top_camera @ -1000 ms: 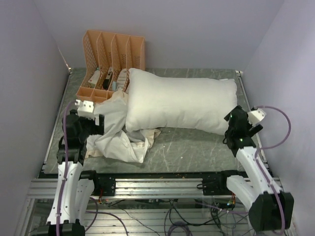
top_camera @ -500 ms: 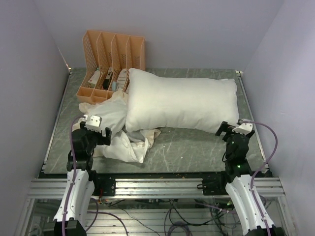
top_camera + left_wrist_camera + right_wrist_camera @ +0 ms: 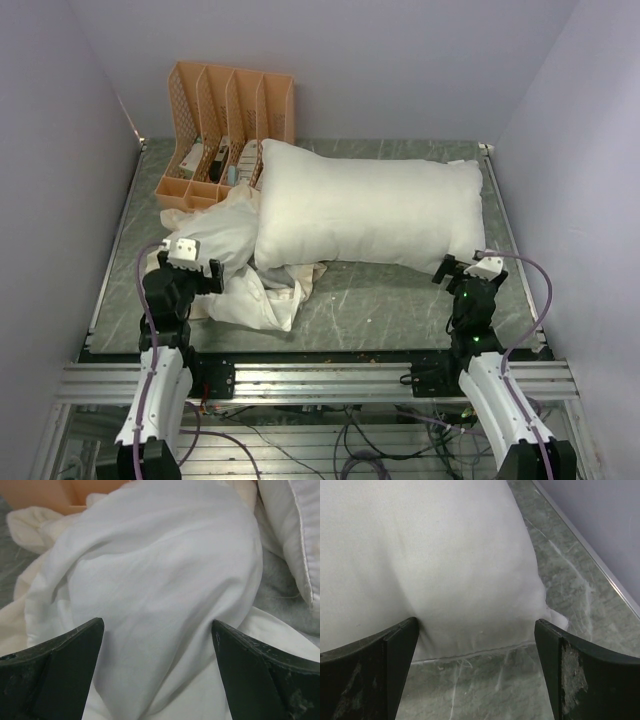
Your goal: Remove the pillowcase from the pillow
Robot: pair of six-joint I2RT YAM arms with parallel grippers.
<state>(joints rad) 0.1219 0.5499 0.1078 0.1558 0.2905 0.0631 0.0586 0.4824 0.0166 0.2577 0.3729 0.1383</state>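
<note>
A robot lab test cell: plain lilac walls (image 3: 60,120) box in a marbled table (image 3: 380,300), with two arms (image 3: 150,385) bolted to an aluminium rail (image 3: 320,385) beside tangled loose cables (image 3: 360,440).

light: even, bright | shadows: soft | wrist views: fingers in focus

Marbled grey table (image 3: 400,300), white pillow (image 3: 370,210) across it, crumpled pillowcase (image 3: 245,275) front left, orange file rack (image 3: 230,110) back left
</note>
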